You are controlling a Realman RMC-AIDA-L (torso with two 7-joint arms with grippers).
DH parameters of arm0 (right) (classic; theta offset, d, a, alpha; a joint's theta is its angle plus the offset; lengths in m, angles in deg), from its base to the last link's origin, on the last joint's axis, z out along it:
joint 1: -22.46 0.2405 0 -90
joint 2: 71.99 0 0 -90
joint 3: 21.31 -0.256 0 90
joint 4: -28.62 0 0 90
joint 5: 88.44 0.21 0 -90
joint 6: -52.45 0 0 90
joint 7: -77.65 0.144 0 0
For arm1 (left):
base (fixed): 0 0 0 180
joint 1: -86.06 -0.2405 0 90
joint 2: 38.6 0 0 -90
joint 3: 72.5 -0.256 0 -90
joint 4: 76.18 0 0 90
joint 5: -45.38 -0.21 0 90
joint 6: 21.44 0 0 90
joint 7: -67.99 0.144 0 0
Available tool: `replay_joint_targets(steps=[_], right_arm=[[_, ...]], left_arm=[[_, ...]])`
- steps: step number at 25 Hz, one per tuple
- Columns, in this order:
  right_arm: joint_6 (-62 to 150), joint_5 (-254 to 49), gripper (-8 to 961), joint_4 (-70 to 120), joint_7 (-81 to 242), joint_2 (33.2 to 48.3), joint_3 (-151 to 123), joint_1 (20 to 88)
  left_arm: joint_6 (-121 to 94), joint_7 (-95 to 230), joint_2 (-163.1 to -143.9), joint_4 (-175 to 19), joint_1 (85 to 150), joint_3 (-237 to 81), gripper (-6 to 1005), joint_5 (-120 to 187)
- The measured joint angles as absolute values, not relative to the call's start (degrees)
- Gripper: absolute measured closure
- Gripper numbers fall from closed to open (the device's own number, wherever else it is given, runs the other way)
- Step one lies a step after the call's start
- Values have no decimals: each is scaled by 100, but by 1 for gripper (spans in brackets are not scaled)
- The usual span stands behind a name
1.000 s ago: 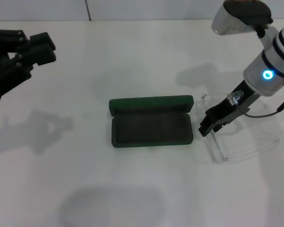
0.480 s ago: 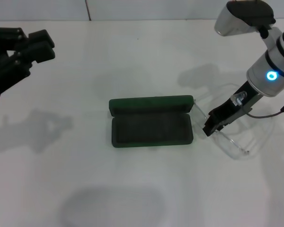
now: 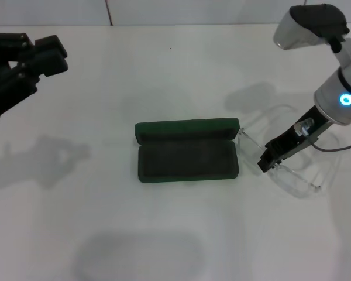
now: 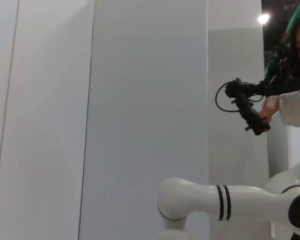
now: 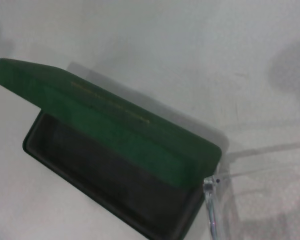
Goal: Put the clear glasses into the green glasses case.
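Head view first: green glasses case (image 3: 187, 153) lies open at frame centre, its dark lining bare, so nothing is packed yet. Right of it the right gripper (image 3: 271, 161) is closing on the clear glasses (image 3: 295, 175), which lie at centre right just beside the case's right end, one thin arm reaching toward the lid corner. The left gripper (image 3: 44, 58) sits parked at upper left; whether its fingers are spread I cannot tell. Left wrist view shows wall, a white arm and a person at upper right. Right wrist view shows the case (image 5: 110, 150) gaping, a glasses hinge (image 5: 210, 186) at lower right beside its corner. Carrying over and lowering in remain, by my reading.
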State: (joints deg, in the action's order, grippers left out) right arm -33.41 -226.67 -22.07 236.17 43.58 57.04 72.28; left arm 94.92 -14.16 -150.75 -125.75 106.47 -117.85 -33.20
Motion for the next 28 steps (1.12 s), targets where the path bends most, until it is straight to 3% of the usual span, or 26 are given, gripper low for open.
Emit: replay_joint_targets(steps=[12, 28], right_arm=[[-3900, -22690, 800, -3742, 23578, 4340, 5451, 6365], [-5738, -21150, 835, -6252, 21538, 4332, 2406, 5124]], left_arm=[[9492, -1472, -15078, -12565, 10627, -11785, 886, -3244], [9490, -1866, -15194, -12560, 10735, -11785, 875, -2546]])
